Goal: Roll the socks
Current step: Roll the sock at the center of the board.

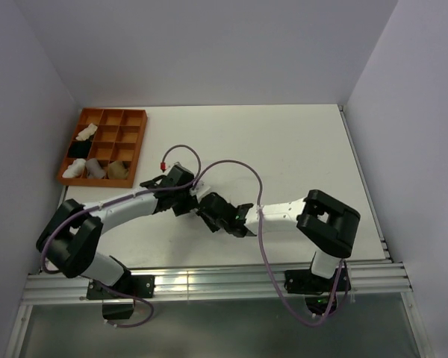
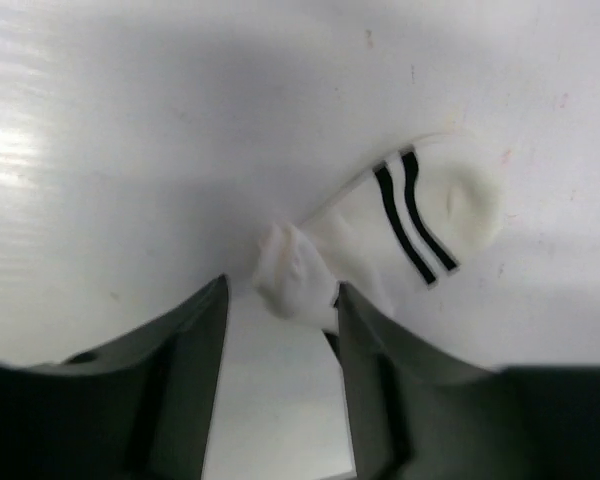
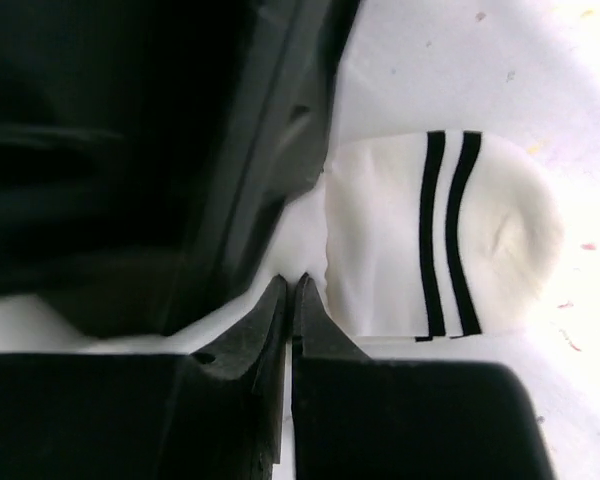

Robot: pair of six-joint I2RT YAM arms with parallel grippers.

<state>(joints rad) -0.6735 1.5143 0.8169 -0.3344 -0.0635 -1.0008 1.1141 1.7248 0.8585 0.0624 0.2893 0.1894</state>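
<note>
A short white sock (image 2: 420, 215) with two dark stripes lies flat on the white table. One bunched end (image 2: 290, 272) of it sits right at the tips of my left gripper (image 2: 280, 290), which is open with bare table between its fingers. My right gripper (image 3: 290, 283) is shut, its tips beside the sock's (image 3: 430, 235) left edge, and I see no cloth between them. In the top view both grippers (image 1: 193, 195) (image 1: 206, 209) meet at the table's middle and hide the sock. A grey sock (image 1: 95, 168) and a tan-brown sock (image 1: 119, 171) lie in the tray.
An orange compartment tray (image 1: 138, 143) stands at the far left, holding white bundles (image 1: 86, 133) and a black bundle (image 1: 78, 149). The left gripper's dark body (image 3: 130, 150) fills the right wrist view's upper left. Walls close in the table's left, far and right sides.
</note>
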